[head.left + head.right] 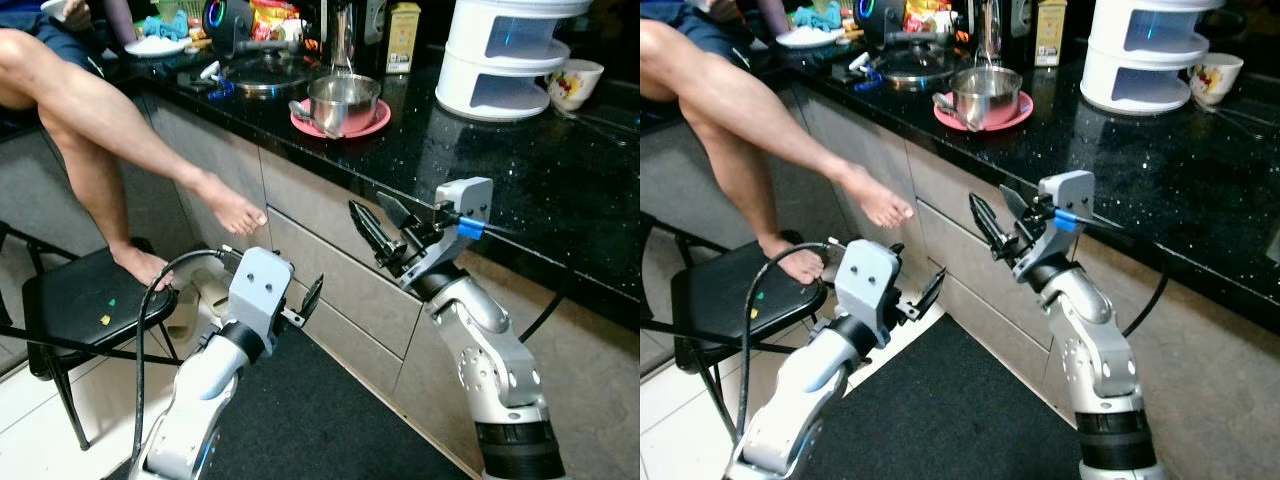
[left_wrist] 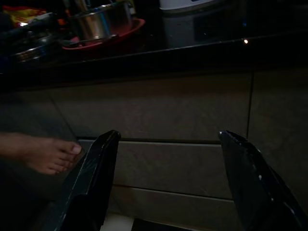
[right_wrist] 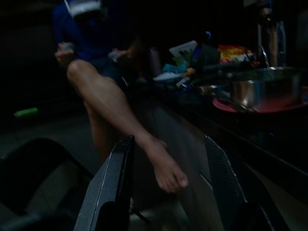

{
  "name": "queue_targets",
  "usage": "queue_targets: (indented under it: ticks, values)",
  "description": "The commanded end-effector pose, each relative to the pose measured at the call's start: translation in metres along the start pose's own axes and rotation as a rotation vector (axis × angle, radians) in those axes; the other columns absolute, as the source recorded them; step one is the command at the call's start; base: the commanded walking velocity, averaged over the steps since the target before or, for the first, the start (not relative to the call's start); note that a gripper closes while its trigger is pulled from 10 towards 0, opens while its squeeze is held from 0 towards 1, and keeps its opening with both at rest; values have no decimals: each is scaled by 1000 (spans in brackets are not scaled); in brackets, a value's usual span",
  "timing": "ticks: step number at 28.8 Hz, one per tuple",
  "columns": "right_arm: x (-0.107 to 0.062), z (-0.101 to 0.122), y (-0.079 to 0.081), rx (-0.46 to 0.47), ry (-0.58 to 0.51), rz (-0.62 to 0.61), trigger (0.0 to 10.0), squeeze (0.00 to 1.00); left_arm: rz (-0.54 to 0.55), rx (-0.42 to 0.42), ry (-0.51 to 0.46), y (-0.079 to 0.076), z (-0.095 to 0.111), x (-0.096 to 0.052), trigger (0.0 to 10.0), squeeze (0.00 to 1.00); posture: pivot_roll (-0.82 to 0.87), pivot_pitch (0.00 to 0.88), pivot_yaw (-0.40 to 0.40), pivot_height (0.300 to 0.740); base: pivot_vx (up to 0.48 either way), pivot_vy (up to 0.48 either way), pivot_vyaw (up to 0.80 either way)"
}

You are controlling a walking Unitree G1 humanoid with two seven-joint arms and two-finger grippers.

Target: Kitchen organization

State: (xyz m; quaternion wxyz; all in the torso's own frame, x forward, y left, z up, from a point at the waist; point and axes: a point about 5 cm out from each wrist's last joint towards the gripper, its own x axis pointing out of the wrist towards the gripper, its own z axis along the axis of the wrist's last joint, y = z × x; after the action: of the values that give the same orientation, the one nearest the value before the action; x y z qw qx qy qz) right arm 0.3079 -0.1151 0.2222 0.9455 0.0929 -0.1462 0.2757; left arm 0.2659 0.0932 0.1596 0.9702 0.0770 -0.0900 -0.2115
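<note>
The counter (image 1: 560, 190) is the landmark: a steel pot (image 1: 343, 100) sits on a pink plate (image 1: 372, 124) near its front edge, with a white tiered steamer (image 1: 500, 55) and a floral bowl (image 1: 574, 82) further along. The right gripper (image 1: 380, 225) is raised just above the counter's height, fingers spread and holding nothing, likely readying a reach for the pot. The left gripper (image 2: 166, 187) hangs lower, facing the drawers (image 1: 340, 290) under the counter, also spread and empty. A person's foot (image 1: 232, 205) hovers beside the counter, above a black chair (image 1: 80, 300), so any reach should keep clear of it.

Steel pot (image 1: 987, 93) sits on pink plate (image 1: 1015, 113) on black counter (image 1: 1160, 160).
</note>
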Motion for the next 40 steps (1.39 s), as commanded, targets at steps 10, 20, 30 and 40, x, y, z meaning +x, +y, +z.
queue_targets:
  ticks: [10,20,30,40]
  values:
    - [9,16,9,8,-73,37,10000,0,-20,4,15,-2,-5,1,10000,0,-47,0,28,740,328,0,0]
    - [13,18,13,6,-78,50,10000,0,-24,5,12,-2,-4,2,10000,0,-46,0,30,740,343,0,0]
    - [16,23,16,2,-91,59,10000,0,-27,4,10,-3,-4,3,10000,0,-45,0,29,740,349,0,0]
    - [20,22,22,-32,-62,73,10000,0,-29,4,10,-4,-4,3,10000,0,-44,0,29,740,352,0,0]
